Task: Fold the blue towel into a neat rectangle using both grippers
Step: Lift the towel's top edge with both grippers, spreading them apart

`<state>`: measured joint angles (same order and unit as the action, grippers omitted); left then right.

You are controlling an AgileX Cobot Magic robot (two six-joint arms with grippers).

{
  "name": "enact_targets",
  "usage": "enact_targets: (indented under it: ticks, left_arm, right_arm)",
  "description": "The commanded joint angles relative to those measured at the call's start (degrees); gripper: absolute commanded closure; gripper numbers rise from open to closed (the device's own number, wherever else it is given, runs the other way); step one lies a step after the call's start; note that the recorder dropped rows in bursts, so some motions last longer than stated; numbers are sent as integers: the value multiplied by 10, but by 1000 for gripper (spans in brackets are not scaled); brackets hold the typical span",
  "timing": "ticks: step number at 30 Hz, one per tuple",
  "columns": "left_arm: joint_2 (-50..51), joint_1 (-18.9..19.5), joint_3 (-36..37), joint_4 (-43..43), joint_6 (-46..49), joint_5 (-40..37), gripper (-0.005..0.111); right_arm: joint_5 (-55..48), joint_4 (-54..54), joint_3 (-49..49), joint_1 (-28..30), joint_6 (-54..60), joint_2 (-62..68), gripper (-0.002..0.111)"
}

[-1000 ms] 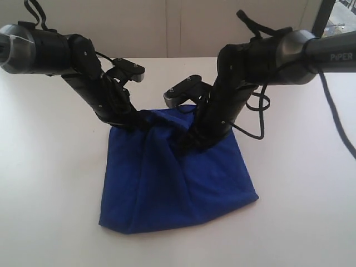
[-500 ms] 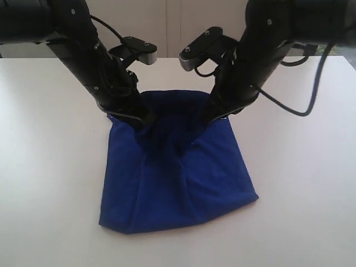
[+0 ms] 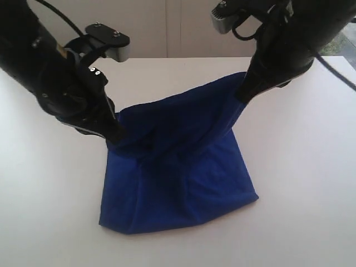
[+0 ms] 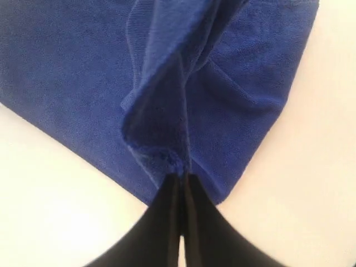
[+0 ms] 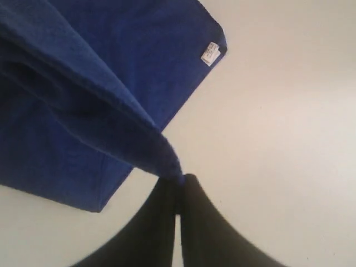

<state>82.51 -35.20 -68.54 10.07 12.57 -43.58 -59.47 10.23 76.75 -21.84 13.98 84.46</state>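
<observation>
The blue towel [image 3: 178, 178] lies folded on the white table, its far upper layer lifted and stretched between both arms. My left gripper [image 3: 114, 139] is shut on the towel's left far corner, well above the table; in the left wrist view its jaws [image 4: 181, 177] pinch a bunched edge of the towel [image 4: 167, 100]. My right gripper [image 3: 245, 94] is shut on the right far corner, held higher; the right wrist view shows its jaws [image 5: 179, 179] clamping the cloth's tip, with the towel [image 5: 83, 100] hanging below and its white tag [image 5: 210, 53] at a lower corner.
The white table [image 3: 300, 167] spreads around the towel on all sides. A pale wall runs behind the table's far edge [image 3: 167, 55]. A black cable [image 3: 334, 69] hangs by the right arm.
Both grippers have risen and spread apart, the right one higher and further right, the left one toward the left. The towel's far layer has lifted off the table and pulled taut between them.
</observation>
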Motion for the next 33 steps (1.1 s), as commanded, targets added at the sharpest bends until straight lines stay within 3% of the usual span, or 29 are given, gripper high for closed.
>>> enact_targets:
  ticks: [1, 13, 33]
  left_arm:
    - [-62, -3, 36, 17, -7, -14, 107]
    - [-181, -57, 80, 61, -13, -38, 107]
    - [-296, -166, 80, 66, -136, -131, 107]
  right_arm:
    - [-43, 2, -2, 2, -8, -37, 108]
    - [-105, -55, -8, -25, -17, -154, 108]
    - [-105, -137, -151, -79, -37, -404, 108]
